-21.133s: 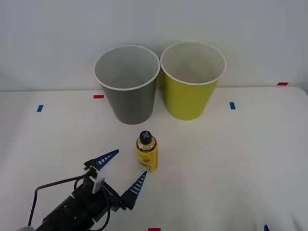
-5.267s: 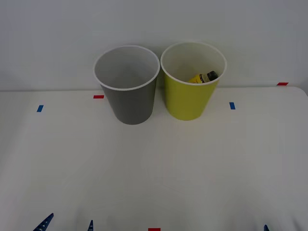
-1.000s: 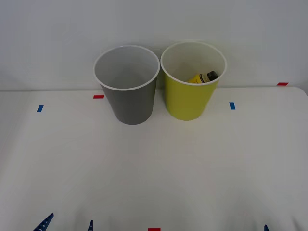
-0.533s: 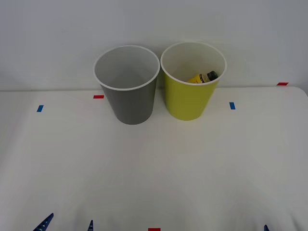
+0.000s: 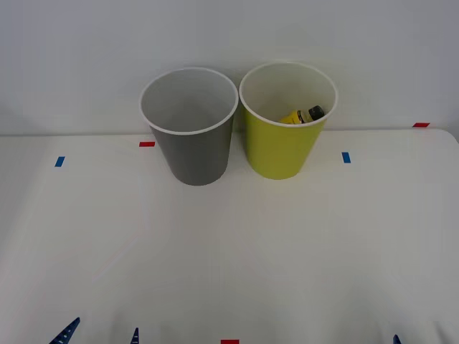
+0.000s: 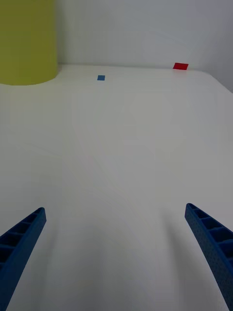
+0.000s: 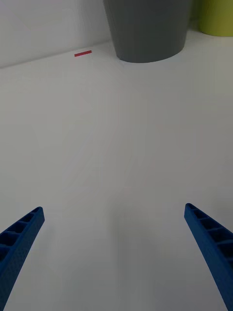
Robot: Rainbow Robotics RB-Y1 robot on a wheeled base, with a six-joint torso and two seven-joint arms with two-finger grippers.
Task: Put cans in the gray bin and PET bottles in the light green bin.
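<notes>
Tapered round gray plastic bin, white rim, pale inside. Tapered round lime plastic bin, white rim. Small clear bottle: yellow label, black cap. White table; red, blue tape marks. Ribbed blue fingers.

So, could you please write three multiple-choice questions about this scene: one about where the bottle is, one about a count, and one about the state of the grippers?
1. Where is the PET bottle?
A. Inside the light green bin
B. Inside the gray bin
C. On the table

2. How many bins stand on the table?
A. One
B. Two
C. Three

3. What state are the left gripper and the right gripper in?
A. Both open and holding nothing
B. Both shut on a bottle
C. One open, one shut

Answers:
1. A, the yellow label and black cap show above the green bin's rim.
2. B, one gray and one light green, side by side.
3. A, each wrist view shows the fingers wide apart over bare table.
</notes>
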